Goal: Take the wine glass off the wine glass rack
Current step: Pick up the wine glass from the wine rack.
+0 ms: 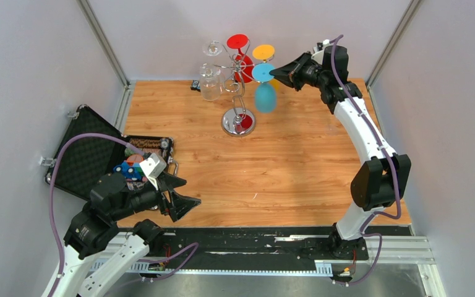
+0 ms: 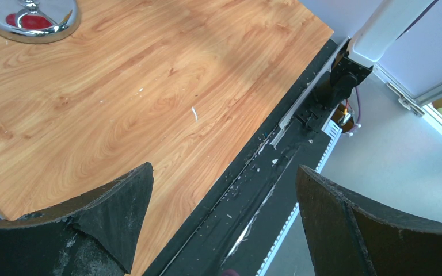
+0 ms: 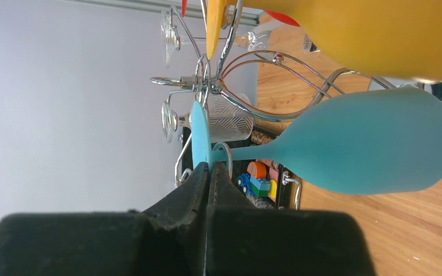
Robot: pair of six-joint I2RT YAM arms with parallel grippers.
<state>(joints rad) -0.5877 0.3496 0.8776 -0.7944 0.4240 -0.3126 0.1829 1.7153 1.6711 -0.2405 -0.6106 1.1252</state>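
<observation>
The chrome wine glass rack (image 1: 238, 122) stands at the back middle of the wooden table; its mirrored base also shows in the left wrist view (image 2: 31, 20). Several glasses hang upside down on it. My right gripper (image 1: 276, 73) is shut on the edge of the round foot of a teal wine glass (image 1: 265, 98). In the right wrist view my gripper (image 3: 209, 168) pinches that foot, and the stem of the teal glass (image 3: 368, 144) still passes through a chrome hook loop (image 3: 221, 152). My left gripper (image 1: 182, 197) is open and empty over the table's near edge (image 2: 224, 172).
Red (image 1: 238, 41), orange (image 1: 263, 52) and clear (image 1: 210, 80) glasses hang on the same rack, close beside the teal one. The orange bowl (image 3: 368, 34) is right behind it. An open black case (image 1: 86, 158) with toy blocks (image 1: 130, 170) lies at the left.
</observation>
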